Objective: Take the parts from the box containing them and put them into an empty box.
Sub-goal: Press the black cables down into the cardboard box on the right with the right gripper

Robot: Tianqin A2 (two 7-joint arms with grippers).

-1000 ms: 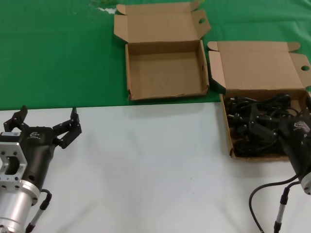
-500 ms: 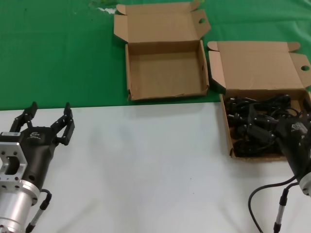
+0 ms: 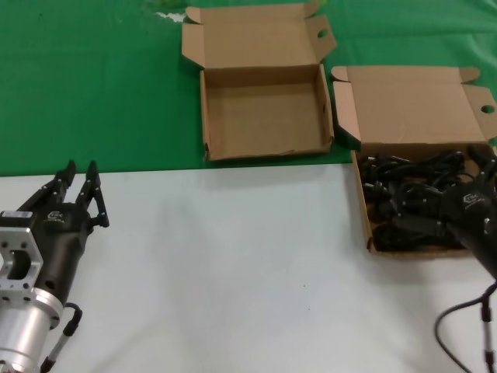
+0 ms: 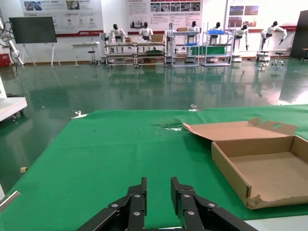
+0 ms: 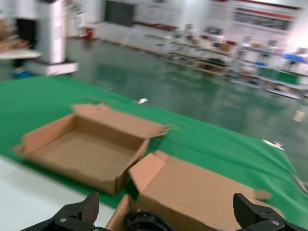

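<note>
— Which step is in hand?

— By my reading, the first pick. The right tool (image 3: 488, 172) hangs over the box containing them (image 3: 411, 105), above the parts (image 3: 404, 203), which all lie as a black tangle inside that tray. The empty box (image 3: 264, 116) holds nothing, so no part has been transferred.

— State of the right tool?

— Spread wide. In the right wrist view its two fingertips (image 5: 89, 208) stand far apart at either edge, with a coil of cord showing low between them. It pinches nothing.

— And the left tool?

— The left tool (image 3: 80, 177) is parked over the white surface (image 3: 233, 272), well apart from both boxes. Its fingers (image 4: 138, 192) are pressed nearly together, a narrow gap remaining, and nothing is held.

— What does the next move call for?

— Probably a descent of the right tool into the tray, then closure on one bundle only. The cords overlap, so a neighbour may lift with it. The empty box sits just beside, toward the robot's left and slightly farther back on the green cloth (image 3: 93, 85); the carry should be short.
</note>
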